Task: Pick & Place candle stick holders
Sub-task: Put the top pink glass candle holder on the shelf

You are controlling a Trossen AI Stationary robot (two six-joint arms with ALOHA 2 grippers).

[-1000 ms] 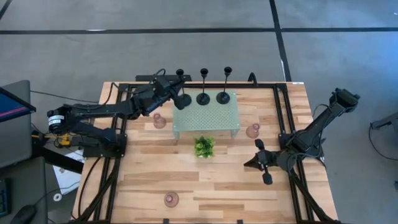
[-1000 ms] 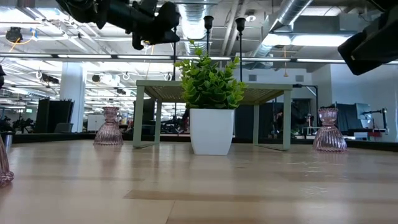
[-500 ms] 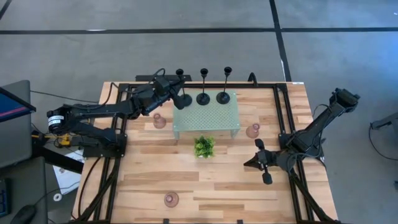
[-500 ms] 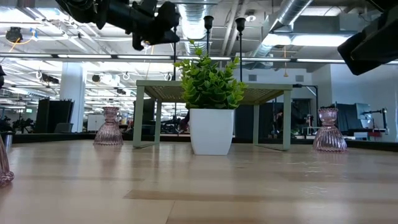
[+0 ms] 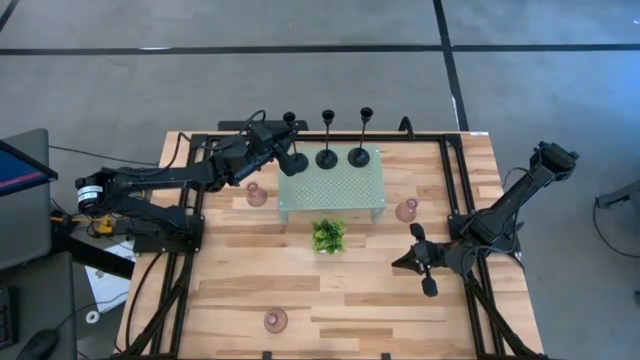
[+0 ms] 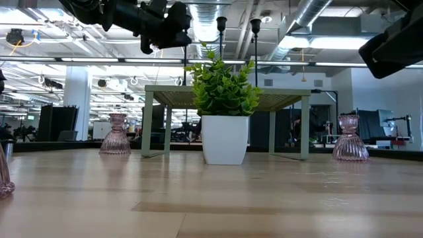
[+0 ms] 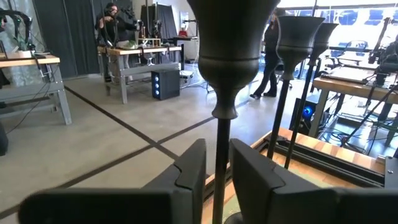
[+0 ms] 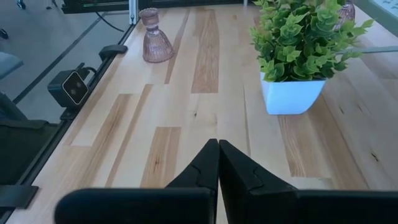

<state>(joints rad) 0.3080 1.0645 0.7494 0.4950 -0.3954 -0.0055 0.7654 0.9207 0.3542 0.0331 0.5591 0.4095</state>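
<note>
Three black candle stick holders stand by their round bases on the mint-green perforated stand (image 5: pixel 331 188) at the far side: the left holder (image 5: pixel 296 159), the middle one (image 5: pixel 327 157) and the right one (image 5: pixel 359 155). My left gripper (image 5: pixel 283 150) is at the left holder. Its fingers (image 7: pixel 189 169) stand close on either side of the thin stem (image 7: pixel 218 158) below the cup, with a narrow gap showing on each side. Three pink glass holders stand on the table: one at the left (image 5: pixel 257 194), one at the right (image 5: pixel 406 210) and one near the front edge (image 5: pixel 275 321). My right gripper (image 5: pixel 421 260) is shut and empty, low over the table's right part.
A small green plant in a white pot (image 5: pixel 328 236) stands just in front of the stand, and shows in the right wrist view (image 8: pixel 297 56). Black metal frame rails run along the table's left, right and far edges. Bare wood lies in front of the plant.
</note>
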